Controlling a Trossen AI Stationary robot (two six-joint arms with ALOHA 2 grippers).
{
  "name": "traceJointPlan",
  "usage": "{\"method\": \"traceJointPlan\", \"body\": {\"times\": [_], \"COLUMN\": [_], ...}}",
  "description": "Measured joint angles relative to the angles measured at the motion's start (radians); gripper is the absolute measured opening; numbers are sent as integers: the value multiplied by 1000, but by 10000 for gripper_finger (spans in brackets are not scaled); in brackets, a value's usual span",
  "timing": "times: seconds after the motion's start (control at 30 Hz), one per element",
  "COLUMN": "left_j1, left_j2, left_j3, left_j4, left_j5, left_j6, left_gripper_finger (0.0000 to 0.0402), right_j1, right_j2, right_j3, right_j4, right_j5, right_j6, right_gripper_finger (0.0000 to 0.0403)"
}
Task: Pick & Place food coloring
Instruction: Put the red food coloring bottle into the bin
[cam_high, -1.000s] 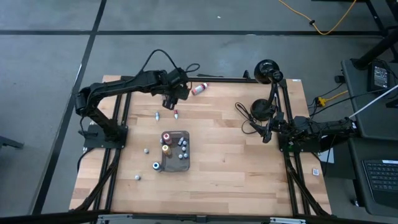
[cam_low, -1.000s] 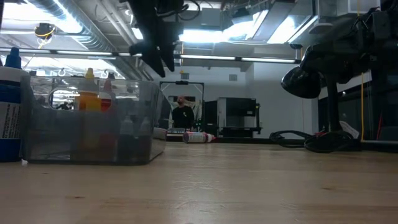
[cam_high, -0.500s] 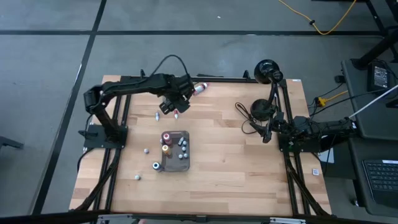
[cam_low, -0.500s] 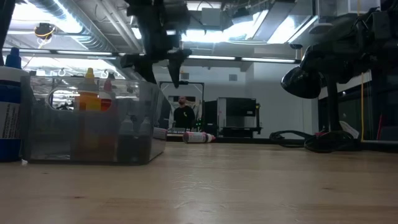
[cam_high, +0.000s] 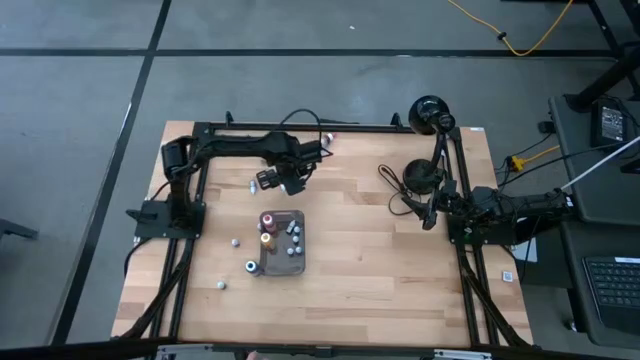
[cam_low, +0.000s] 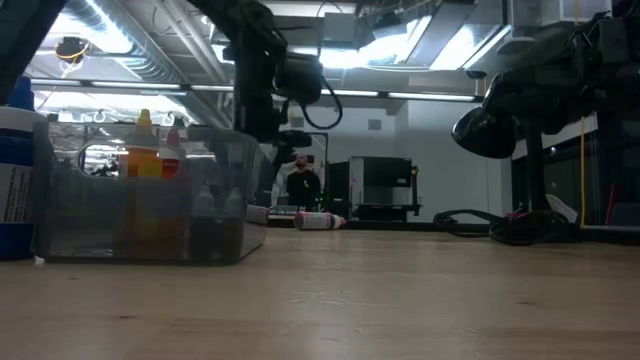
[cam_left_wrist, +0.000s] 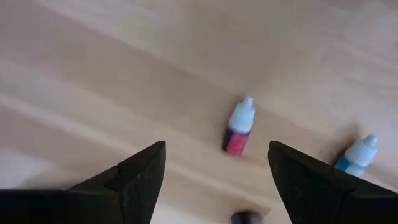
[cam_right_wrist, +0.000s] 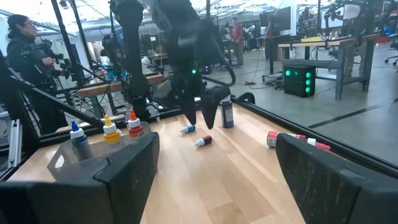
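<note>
My left gripper (cam_high: 285, 182) (cam_left_wrist: 217, 145) hangs open, pointing down, just above a tiny red-bodied, white-capped food coloring bottle (cam_left_wrist: 238, 131) that lies on its side on the wood. A blue-bodied bottle (cam_left_wrist: 357, 156) (cam_high: 253, 185) lies beside it. The fingers stand on either side of the red bottle's spot without touching it. The dark grey tray (cam_high: 299, 268) holds several upright bottles (cam_high: 267, 221). Other tiny bottles (cam_high: 236, 241) (cam_high: 221, 284) stand loose on the table to the tray's left. My right gripper (cam_high: 428, 215) (cam_right_wrist: 217, 137) waits open at the table's right side.
A bigger red-and-white bottle (cam_high: 320, 143) lies by the far edge. A black lamp and cables (cam_high: 420, 178) sit at the far right. In the low view the tray (cam_low: 140, 205) and a blue-capped bottle (cam_low: 15, 170) stand close by. People stand in the room behind.
My left arm has swung its gripper from near the far edge a little toward the table's middle, and has come down toward the two small bottles lying there. The gripper has turned about as it moved. No bottle has moved.
</note>
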Motion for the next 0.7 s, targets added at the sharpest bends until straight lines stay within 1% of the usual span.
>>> {"method": "traceJointPlan", "body": {"times": [0.27,0.43,0.5,0.63,0.7], "left_j1": [-15,-24,-34,-60,-69], "left_j2": [52,50,50,50,50], "left_j3": [-1,-71,-103,-156,-164], "left_j4": [-49,-24,-10,106,149], "left_j5": [20,25,-5,-130,-155], "left_j6": [-7,53,55,53,50], "left_gripper_finger": [278,278,278,278,278], "right_j1": [0,0,0,0,0], "right_j2": [0,0,0,0,0], "right_j3": [0,0,0,0,0], "right_j4": [0,0,0,0,0], "right_j5": [0,0,0,0,0], "right_j6": [0,0,0,0,0], "right_gripper_finger": [323,323,323,323,323]}}
